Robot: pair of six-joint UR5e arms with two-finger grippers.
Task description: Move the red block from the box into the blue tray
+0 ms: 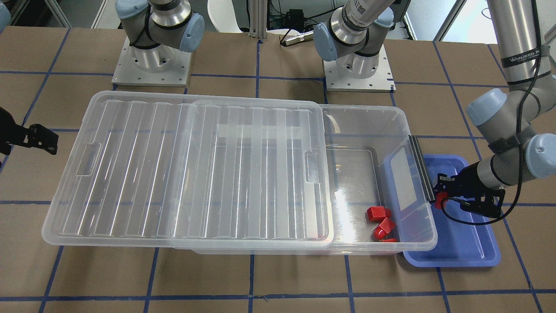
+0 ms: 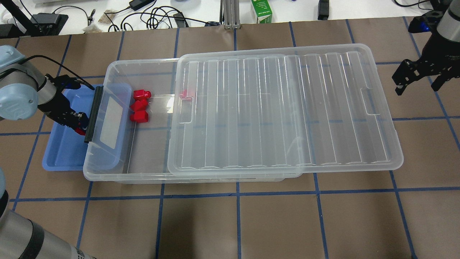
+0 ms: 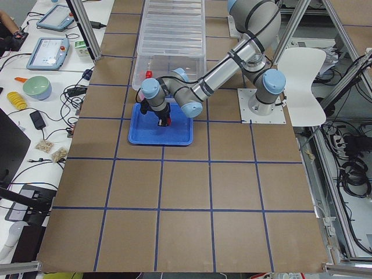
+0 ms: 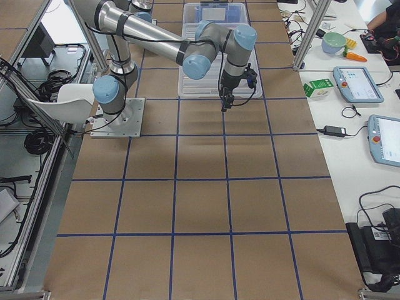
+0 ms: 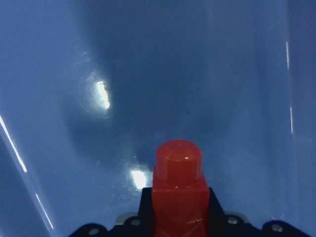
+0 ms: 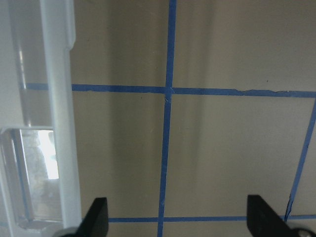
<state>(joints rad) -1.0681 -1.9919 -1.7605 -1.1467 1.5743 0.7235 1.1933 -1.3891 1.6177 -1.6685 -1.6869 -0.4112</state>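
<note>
My left gripper (image 1: 441,196) is opening to let go of the red block (image 1: 441,201) low over the blue tray (image 1: 471,245), right beside the box's black strip (image 1: 422,167). In the left wrist view the red block (image 5: 178,192) sits between the jaws, stub forward, above the tray floor (image 5: 197,74). The overhead view shows the same gripper (image 2: 79,126) over the tray (image 2: 61,154). The clear box (image 2: 107,174) lies half covered by its ribbed lid (image 2: 284,108). My right gripper (image 2: 418,77) is open and empty, above the table beyond the lid's far end.
Three similar red blocks (image 2: 140,106) lie clustered in the open end of the box, also seen from the front (image 1: 380,219). Another red shape (image 2: 186,94) shows under the lid's edge. The right wrist view shows the lid's rim (image 6: 57,123) and taped brown table (image 6: 222,148).
</note>
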